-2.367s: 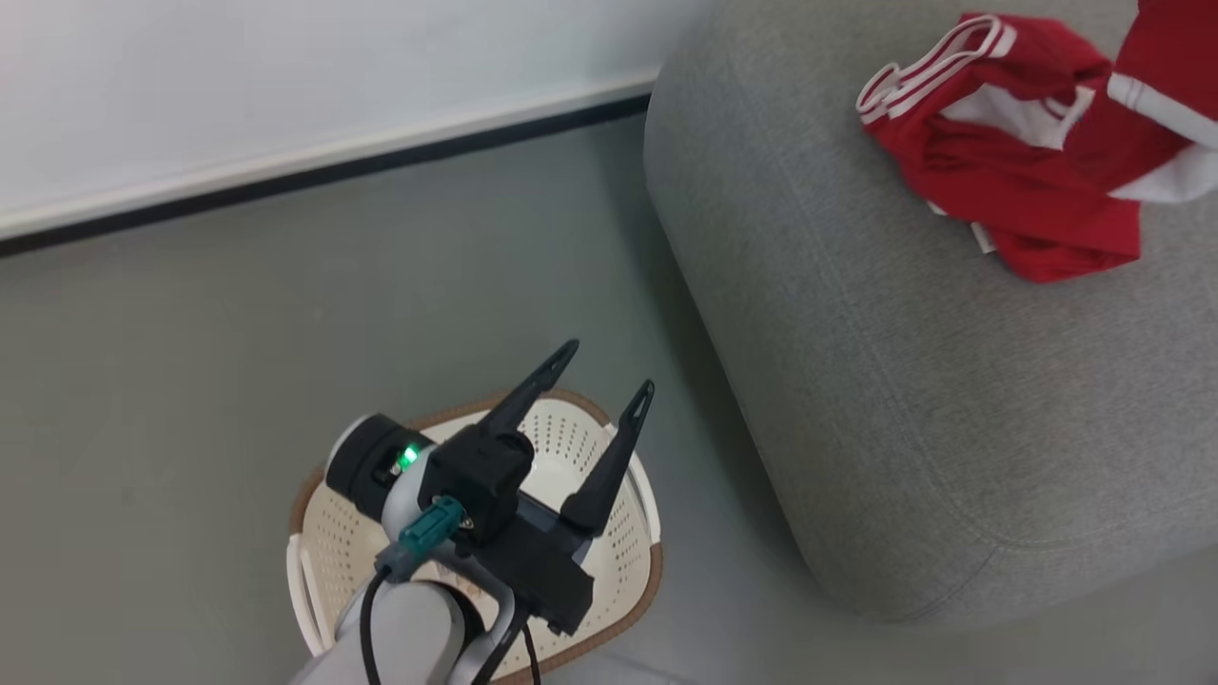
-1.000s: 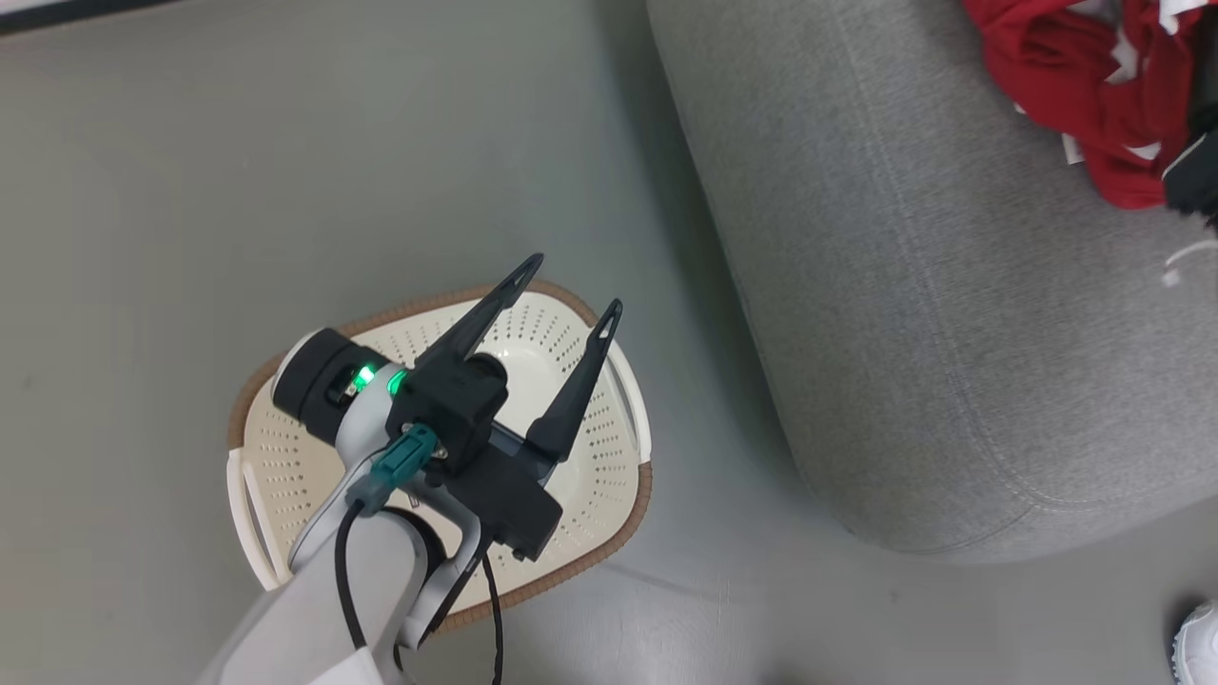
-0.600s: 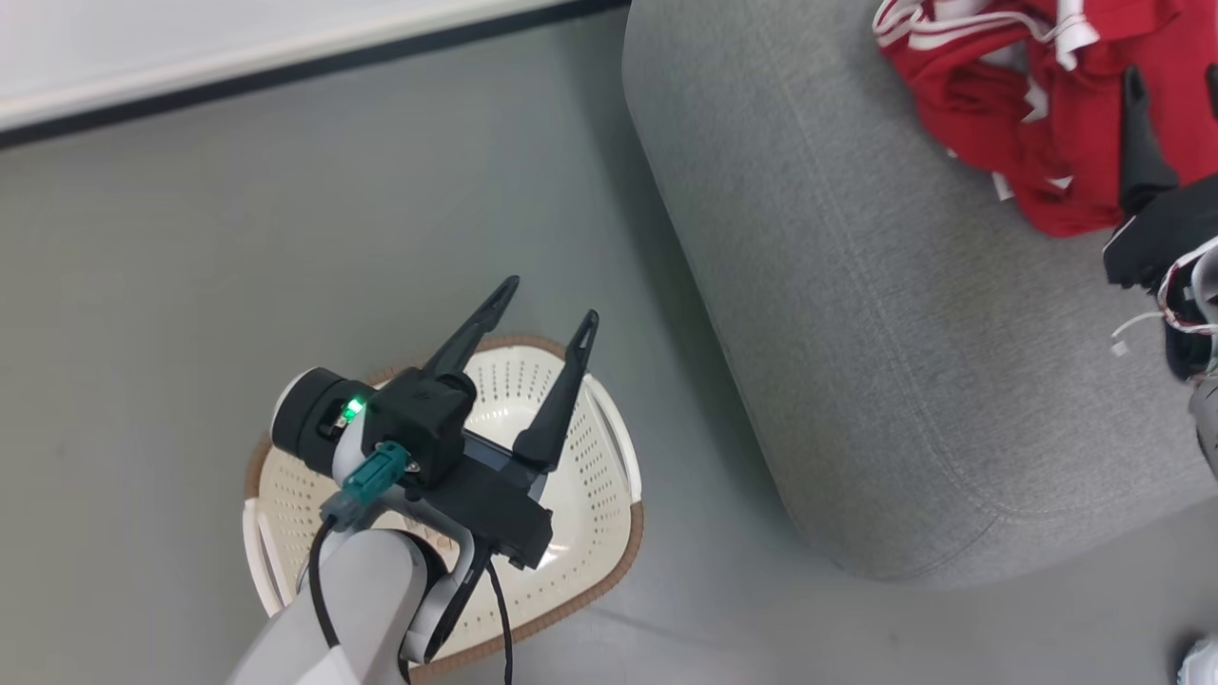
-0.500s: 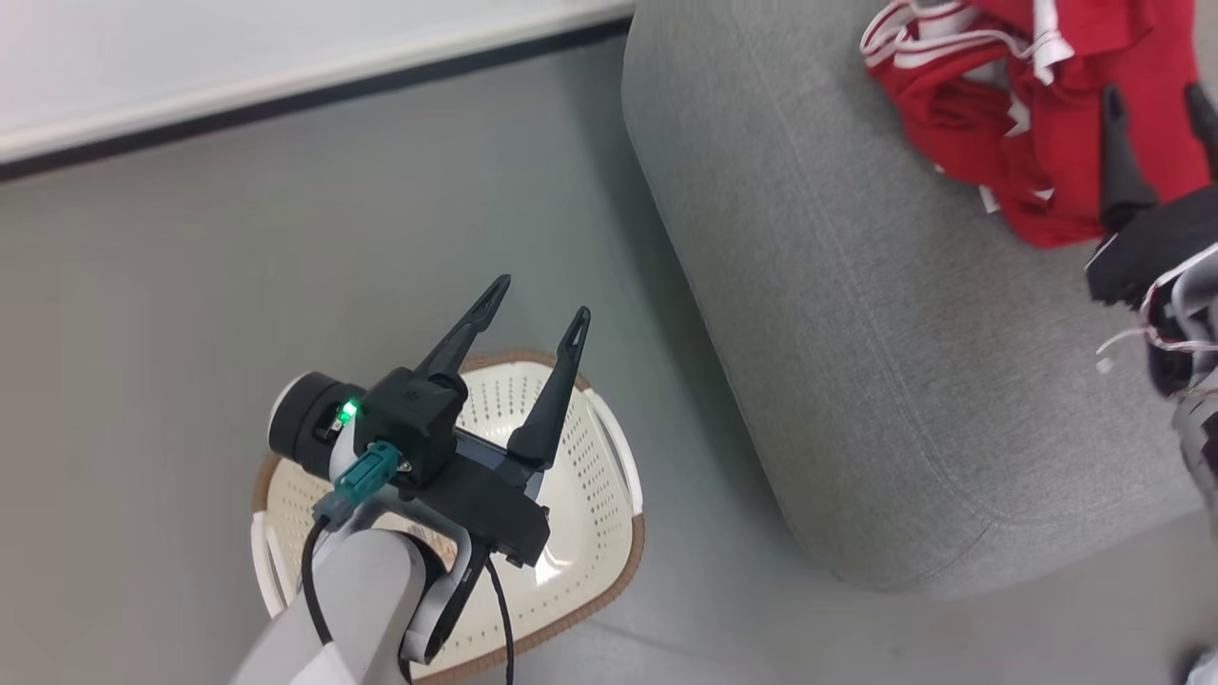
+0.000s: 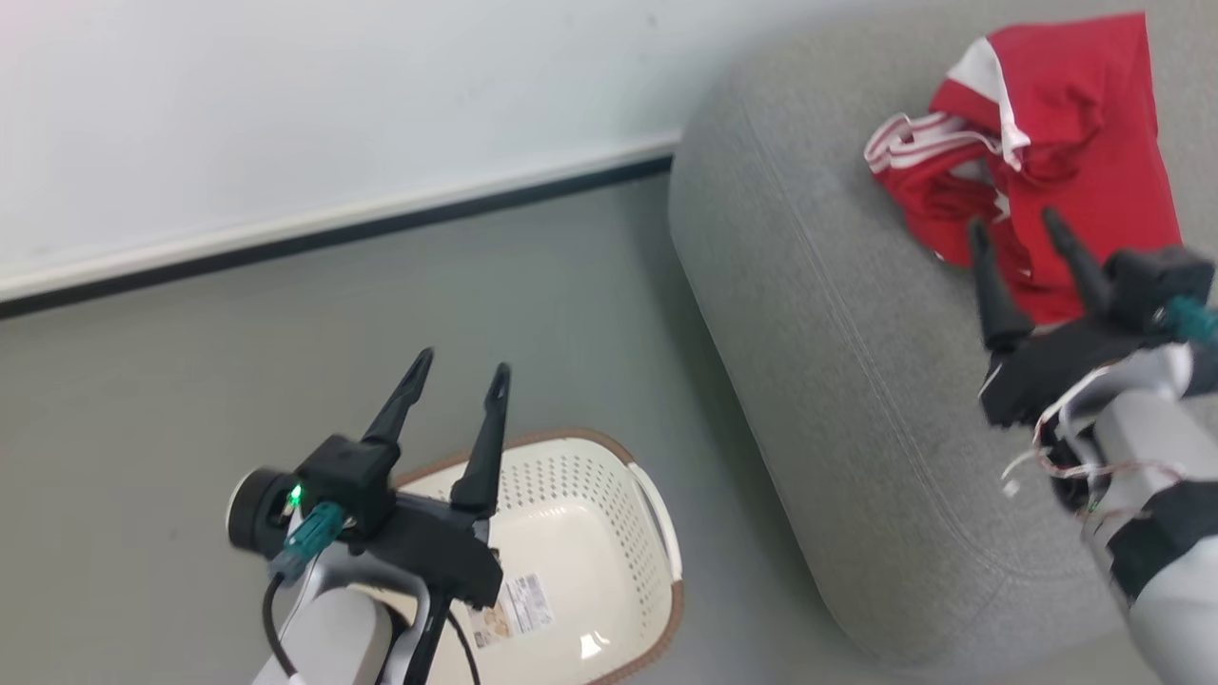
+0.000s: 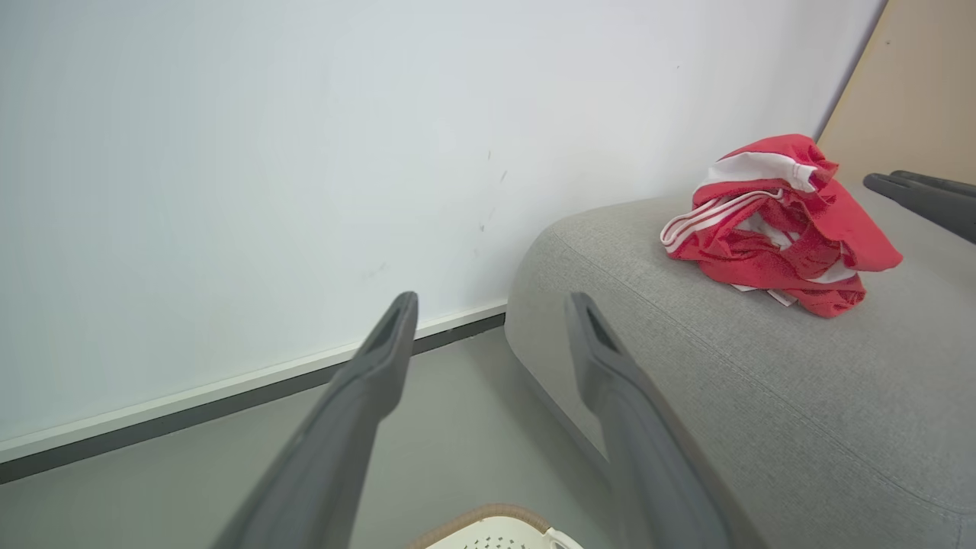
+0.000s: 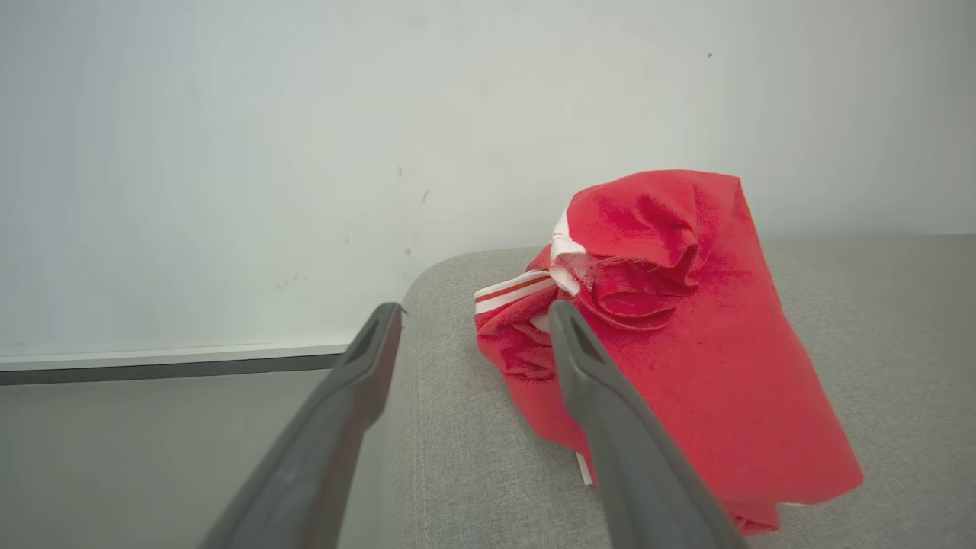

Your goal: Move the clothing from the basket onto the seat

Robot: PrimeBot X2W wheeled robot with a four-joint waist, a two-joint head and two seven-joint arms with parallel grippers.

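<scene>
In the head view, the clothing (image 5: 1075,114) is lying in a crumpled red-and-white heap on the seat (image 5: 856,381), at about 2 o'clock. It is resting on the seat's top, well in from the rounded edge.

The basket (image 5: 609,495) is standing on the floor (image 5: 285,333) at about 6 o'clock, just beside the seat's side, with a paper label (image 5: 509,609) showing on its bottom.

The left gripper (image 5: 462,362) is hovering over the basket's far rim at about 7 o'clock. Its fingers are spread wide, gripping nothing and pointing toward 12 o'clock at the wall (image 5: 285,114).

The right gripper (image 5: 1012,221) is hanging over the seat at about 3 o'clock. It is released, with nothing between its fingers, which are pointing at the near edge of the heap. In the right wrist view its right finger is crossing in front of the red cloth, and in the left wrist view those fingers are showing near the heap at 2 o'clock. Whether they are touching the fabric, I cannot tell.
</scene>
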